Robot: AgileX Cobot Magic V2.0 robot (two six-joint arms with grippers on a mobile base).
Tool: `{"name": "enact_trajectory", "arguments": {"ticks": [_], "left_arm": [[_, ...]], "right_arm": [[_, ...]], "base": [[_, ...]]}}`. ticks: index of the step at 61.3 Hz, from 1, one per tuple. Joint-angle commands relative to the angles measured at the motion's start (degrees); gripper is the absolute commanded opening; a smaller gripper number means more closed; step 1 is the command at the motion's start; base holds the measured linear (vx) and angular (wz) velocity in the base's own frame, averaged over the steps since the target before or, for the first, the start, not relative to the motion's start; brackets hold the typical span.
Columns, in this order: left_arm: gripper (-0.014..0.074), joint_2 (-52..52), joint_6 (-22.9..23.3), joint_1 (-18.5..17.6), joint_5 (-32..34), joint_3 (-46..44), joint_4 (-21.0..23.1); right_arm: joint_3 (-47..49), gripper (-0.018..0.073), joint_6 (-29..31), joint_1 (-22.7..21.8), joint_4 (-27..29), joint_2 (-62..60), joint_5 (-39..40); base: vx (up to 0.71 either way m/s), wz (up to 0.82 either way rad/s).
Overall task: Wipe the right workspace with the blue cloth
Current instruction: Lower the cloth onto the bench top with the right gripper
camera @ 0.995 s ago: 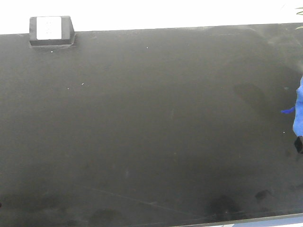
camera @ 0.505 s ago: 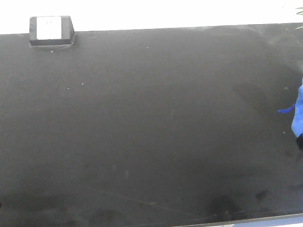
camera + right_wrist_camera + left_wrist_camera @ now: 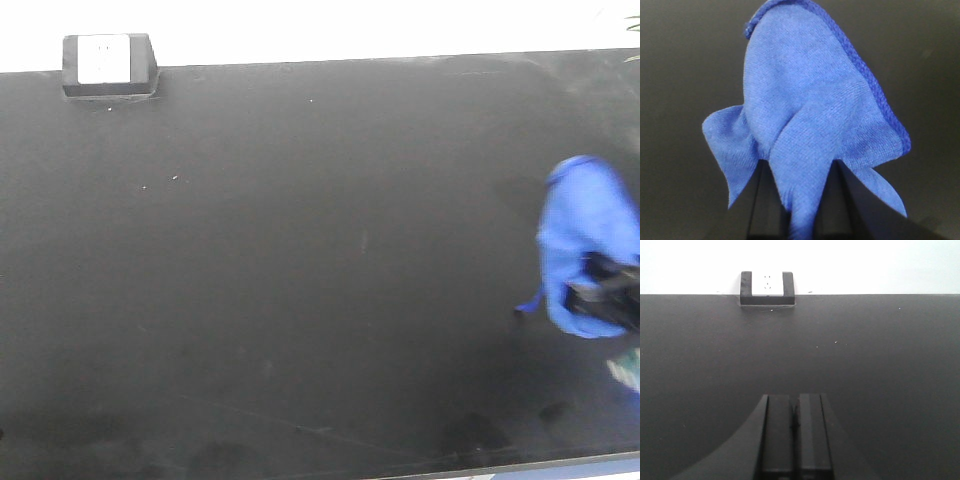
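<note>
Right pincer (image 3: 603,293) pinches the soft royal-blue microfibre cloth (image 3: 585,225), far right of the white-faced black box (image 3: 108,65), draped ready to wipe the matte black desk (image 3: 300,300).

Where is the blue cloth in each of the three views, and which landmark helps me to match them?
Exterior front-facing: the blue cloth is at the right edge, mid-height, over the black benchtop.
Left wrist: not in it.
Right wrist: it fills the centre, pinched in the right claw.
Shared landmark: the black benchtop, in all three; the small black box with a white face shows only in the front and left wrist views.
</note>
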State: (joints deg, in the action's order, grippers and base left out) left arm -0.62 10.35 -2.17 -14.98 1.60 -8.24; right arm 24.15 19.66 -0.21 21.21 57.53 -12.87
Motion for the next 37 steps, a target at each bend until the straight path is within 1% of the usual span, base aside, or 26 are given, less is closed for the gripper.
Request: {"name": "enact_trajectory", "arguments": {"ticks": [1, 15, 21, 26, 29, 34, 37], "left_arm": [[-0.0006, -0.9, 0.49, -0.25, 4.49, 1.74, -0.06], [-0.0006, -0.9, 0.49, -0.25, 4.49, 1.74, -0.06], [-0.0006, -0.9, 0.49, -0.25, 4.49, 1.74, -0.06], [-0.0006, -0.9, 0.49, -0.25, 4.49, 1.74, -0.06], [-0.0006, -0.9, 0.49, -0.25, 4.49, 1.74, -0.06], [-0.0006, -0.9, 0.49, -0.25, 4.49, 1.74, -0.06], [-0.0006, -0.9, 0.49, -0.25, 4.49, 1.74, -0.06]], "right_arm": [[4.77, 0.0, 1.67, -0.16, -0.27, 6.7, 1.47], [7.28, 0.0, 7.31, -0.16, -0.21, 21.14, 2.31], [7.33, 0.0, 8.34, -0.1, -0.06, 24.97, 3.26], [7.33, 0.0, 8.43, 0.71, 1.91, 26.94, 2.59], [7.33, 0.0, 8.92, 2.58, 3.37, 27.38, 1.8], [7.33, 0.0, 11.17, 9.09, 5.85, 27.62, 1.65], [7.33, 0.0, 12.5, 14.23, 7.61, 27.62, 2.04]], "base": [[0.0, 0.0], [0.0, 0.0], [0.0, 0.0], [0.0, 0.0], [0.0, 0.0], [0.0, 0.0], [0.0, 0.0]]}}
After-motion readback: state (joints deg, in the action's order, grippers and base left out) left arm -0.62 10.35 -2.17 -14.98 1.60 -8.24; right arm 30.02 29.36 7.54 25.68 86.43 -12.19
